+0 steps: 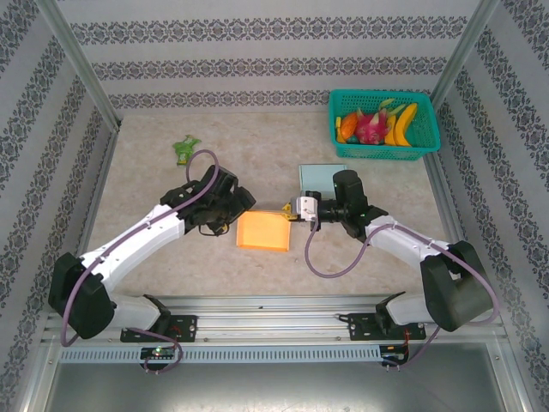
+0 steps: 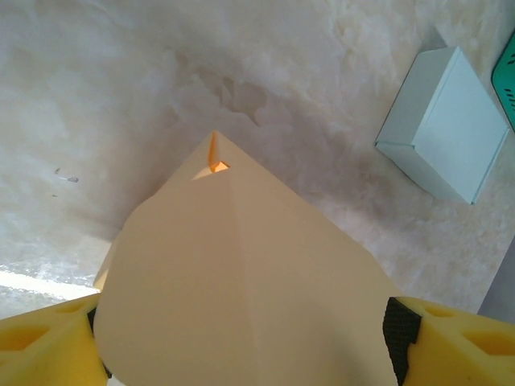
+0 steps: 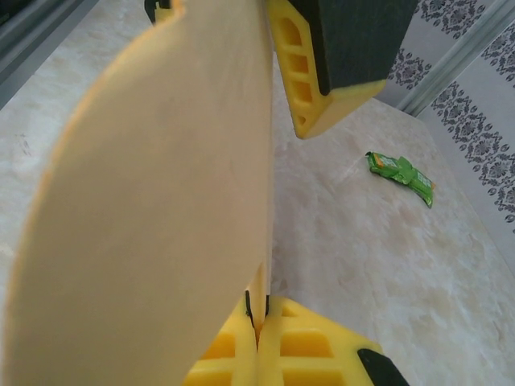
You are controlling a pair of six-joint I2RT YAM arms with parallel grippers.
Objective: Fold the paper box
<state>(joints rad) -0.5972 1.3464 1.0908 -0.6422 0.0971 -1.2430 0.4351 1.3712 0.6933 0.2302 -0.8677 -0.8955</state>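
The paper box (image 1: 263, 230) is in the middle of the top view, over the worktop (image 1: 154, 184), between my two claws. My right claw (image 3: 257, 310) is clenched on the thin edge of a raised flap, which bows away above it. My left claw (image 2: 241, 338) stands wide astride another panel; I cannot tell whether it is pressing. The card looks light, floppy and easily creased, so I judge it best held gently, close to the fold lines.

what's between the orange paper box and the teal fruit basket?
A pale blue box lies there, nearer the teal fruit basket; the top view shows it.
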